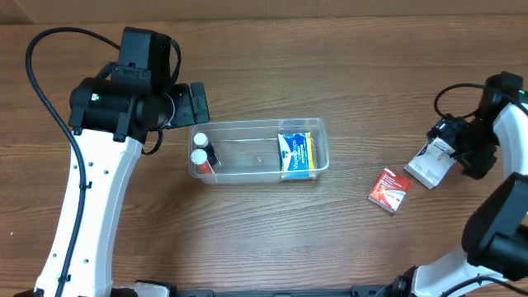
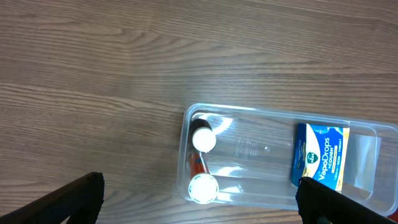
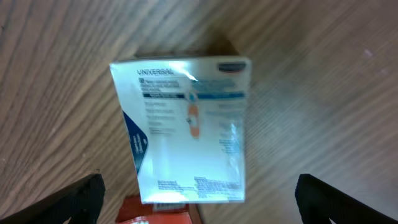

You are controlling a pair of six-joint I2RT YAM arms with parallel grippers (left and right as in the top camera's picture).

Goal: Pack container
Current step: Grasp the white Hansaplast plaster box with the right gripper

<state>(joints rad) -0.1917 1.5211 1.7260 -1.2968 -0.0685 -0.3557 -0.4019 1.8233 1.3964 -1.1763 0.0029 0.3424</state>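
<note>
The clear plastic container [image 1: 256,169] sits at the table's middle. It holds two small white-capped bottles [image 1: 200,154] at its left end and a blue VapoDrops packet [image 1: 295,153] at its right end. In the left wrist view the container [image 2: 249,134], the bottles [image 2: 203,186] and the packet [image 2: 322,155] all show. My left gripper [image 2: 199,202] is open, hovering above the container's left end. My right gripper [image 3: 199,199] is open above a white Universal box [image 3: 186,124], which lies on the table at the right [image 1: 429,165].
A small red box [image 1: 388,190] lies on the table left of the white box; its corner shows in the right wrist view [image 3: 158,213]. The tabletop is wood-grained.
</note>
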